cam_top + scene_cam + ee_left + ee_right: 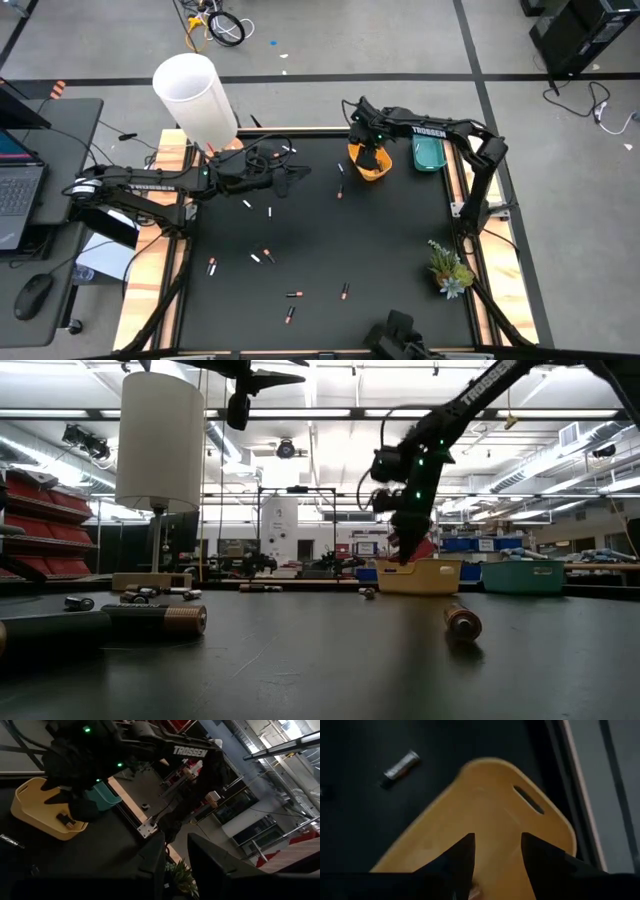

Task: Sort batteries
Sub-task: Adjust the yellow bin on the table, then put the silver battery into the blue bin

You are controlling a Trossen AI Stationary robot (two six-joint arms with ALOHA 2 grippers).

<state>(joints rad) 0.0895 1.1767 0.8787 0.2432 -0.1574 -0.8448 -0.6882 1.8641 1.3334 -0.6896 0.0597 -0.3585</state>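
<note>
Right hand: over the yellow tray near the bench's far edge, fingers parted; a reddish bit shows between them, though I cannot tell what.
Left hand: raised mid-bench, slightly parted, holding nothing.
Batteries: most lie scattered across the bench.
Progress: early, I judge.

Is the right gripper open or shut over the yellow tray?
Open. The right gripper hangs over the yellow tray, and bare tray shows through the gap between its fingers.
</note>
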